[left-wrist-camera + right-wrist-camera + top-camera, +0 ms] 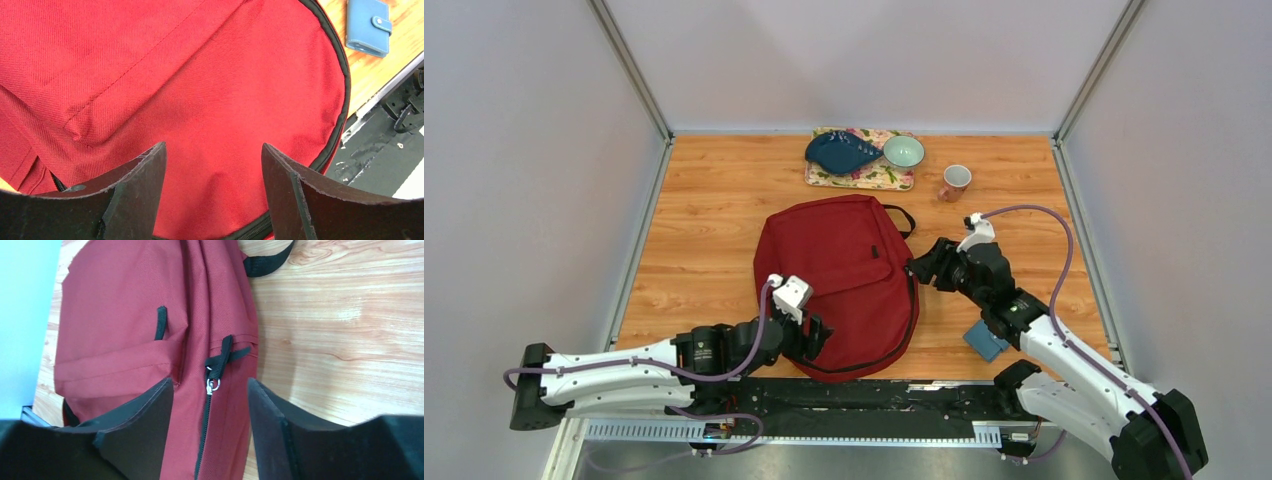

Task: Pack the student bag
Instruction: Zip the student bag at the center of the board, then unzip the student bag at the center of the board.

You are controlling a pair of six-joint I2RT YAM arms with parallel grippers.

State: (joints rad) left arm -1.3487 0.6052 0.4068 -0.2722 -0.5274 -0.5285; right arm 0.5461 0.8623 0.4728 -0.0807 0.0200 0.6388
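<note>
student bag [844, 255], dark red, flat at the middle of the table [714, 215]; left gripper [816, 337], fingers apart, over its near edge; right gripper [921, 268], fingers apart, either side of the zipper pull [213, 385].

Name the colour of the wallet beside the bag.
Blue. The wallet shows best from the left wrist.

At table [714, 220] centre, student bag [839, 280]. At its 12 o'clock, tray [854, 181] bearing pouch [839, 152] and, at pouch's 3 o'clock, bowl [904, 151]. At bag's 1 o'clock, mug [955, 181], just beside tray. At bag's 4 o'clock, wallet [984, 341], apart.
</note>
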